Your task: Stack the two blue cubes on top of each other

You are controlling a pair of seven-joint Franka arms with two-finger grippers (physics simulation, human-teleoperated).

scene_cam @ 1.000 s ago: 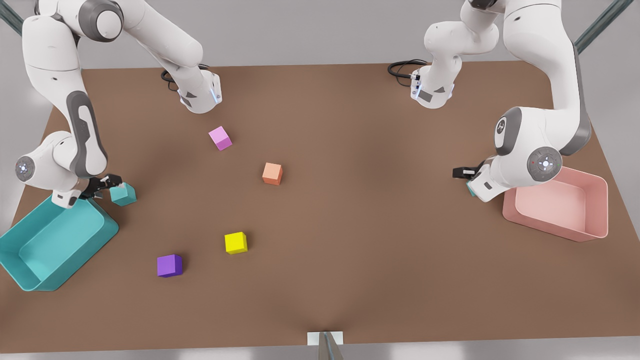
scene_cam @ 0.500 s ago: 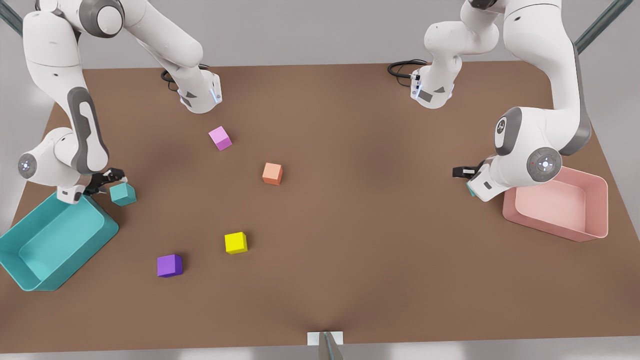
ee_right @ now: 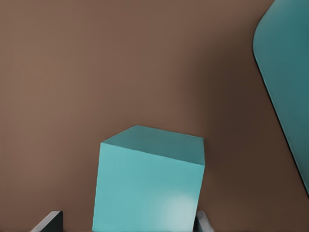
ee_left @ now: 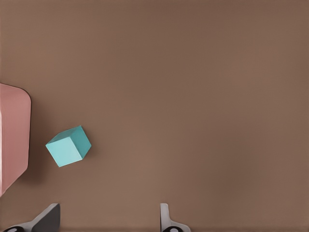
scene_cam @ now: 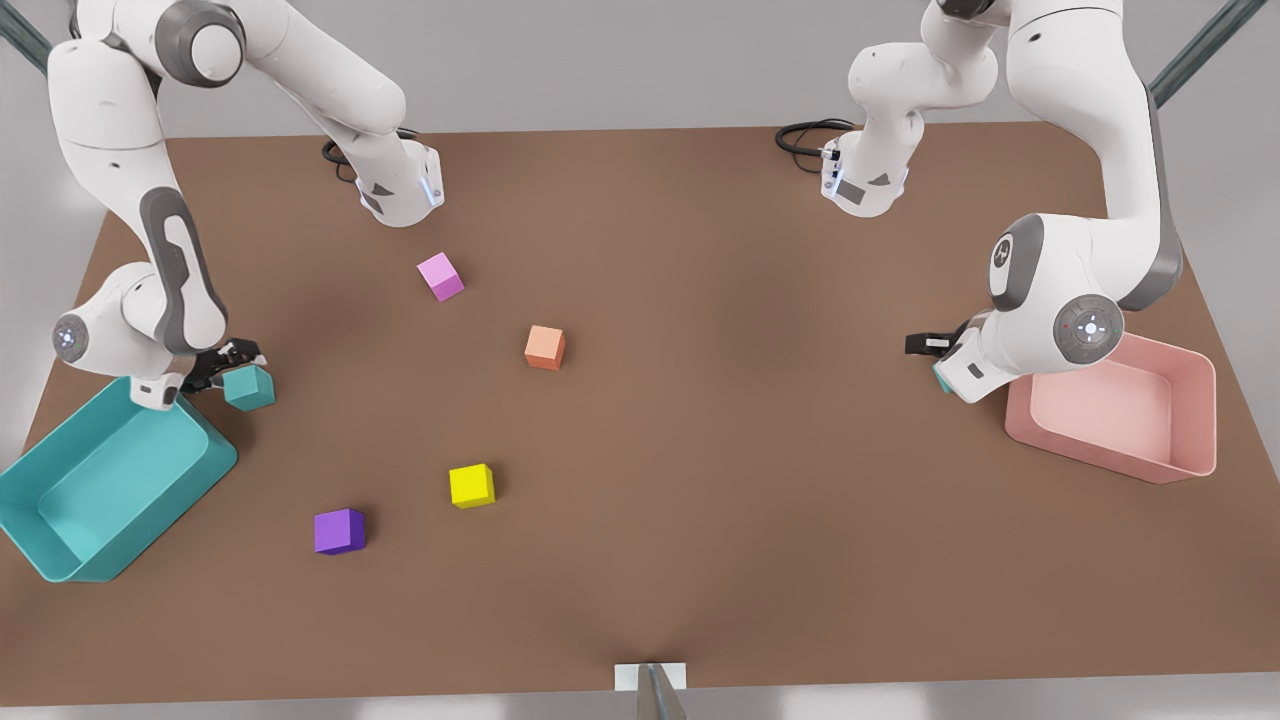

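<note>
Beside teal bin (scene_cam: 60, 560), right tool (scene_cam: 232, 370) straddling blue cube (scene_cam: 249, 388)

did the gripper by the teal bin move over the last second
Yes. The right gripper has shifted toward the front view's right, away from the teal bin, closing around the blue cube, which got nudged slightly the same way.

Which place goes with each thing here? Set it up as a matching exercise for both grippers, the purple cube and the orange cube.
Things:
1. right gripper
2. left gripper
3. purple cube
4. orange cube

Places:
A. by the pink bin
B. by the teal bin
C. near the middle of the table
D. near the yellow cube

Pairs: 1-B, 2-A, 3-D, 4-C
</note>
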